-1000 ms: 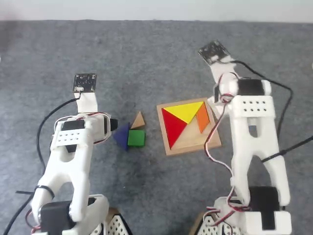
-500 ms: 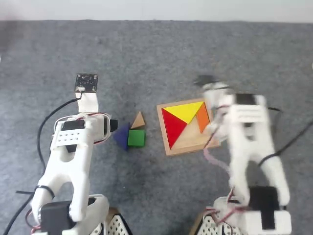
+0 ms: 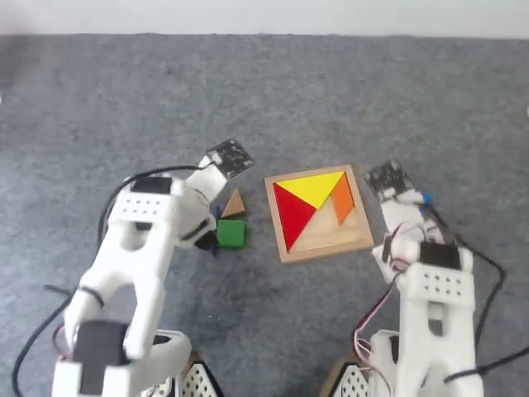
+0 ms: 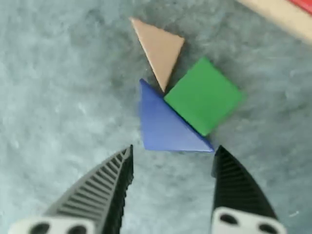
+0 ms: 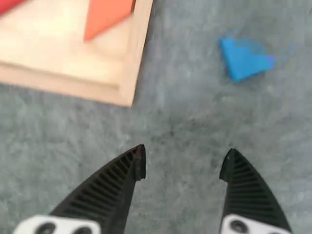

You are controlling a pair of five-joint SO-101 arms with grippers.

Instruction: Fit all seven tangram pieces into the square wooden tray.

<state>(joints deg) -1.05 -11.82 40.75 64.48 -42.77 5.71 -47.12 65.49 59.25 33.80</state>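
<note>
Touching the green square (image 4: pixel 204 95), the blue triangle (image 4: pixel 165 127) lies under the left arm (image 3: pixel 153 227).

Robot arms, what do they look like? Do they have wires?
Both are chunky white plastic: the left arm and the right arm, with black motors at the joints. A black cable loops along the left one, and thin red and white wires run by the right. The left gripper and right gripper have pointed, ridged black fingers on white bases.
</note>
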